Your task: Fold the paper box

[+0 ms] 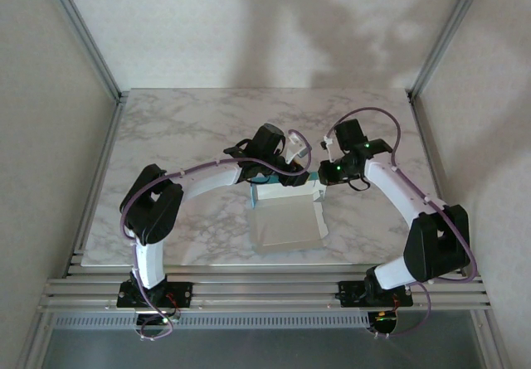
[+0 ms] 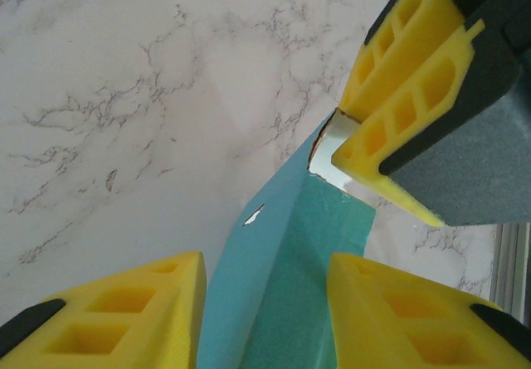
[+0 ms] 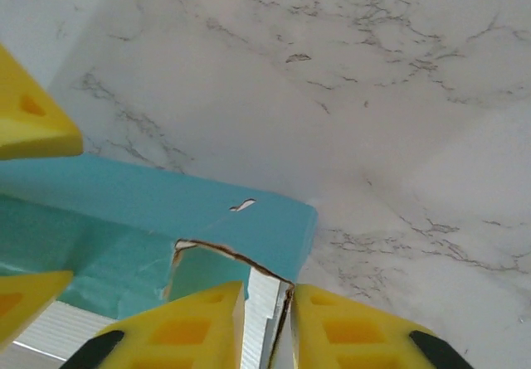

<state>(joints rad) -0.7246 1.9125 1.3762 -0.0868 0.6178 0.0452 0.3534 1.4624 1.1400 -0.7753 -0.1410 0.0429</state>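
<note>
The paper box [image 1: 286,220] lies at the middle of the marble table, pale grey-white face up, with a turquoise wall raised along its far edge [image 1: 286,191]. My left gripper [image 1: 278,174] comes down on that wall from above. In the left wrist view its yellow fingers [image 2: 158,303] straddle the folded turquoise wall [image 2: 274,286]. My right gripper [image 1: 326,174] is at the wall's right end. In the right wrist view its jaws [image 3: 270,294] are closing on a thin white-faced corner tab [image 3: 264,303] below the turquoise wall [image 3: 166,203]. That tab [image 2: 325,149] appears in the left wrist view too.
The marble table [image 1: 182,128] is walled by white panels with aluminium posts [image 1: 83,37] at the back corners. Aluminium rails [image 1: 265,290] run along the near edge beside both arm bases. Bare marble lies behind and to both sides of the box.
</note>
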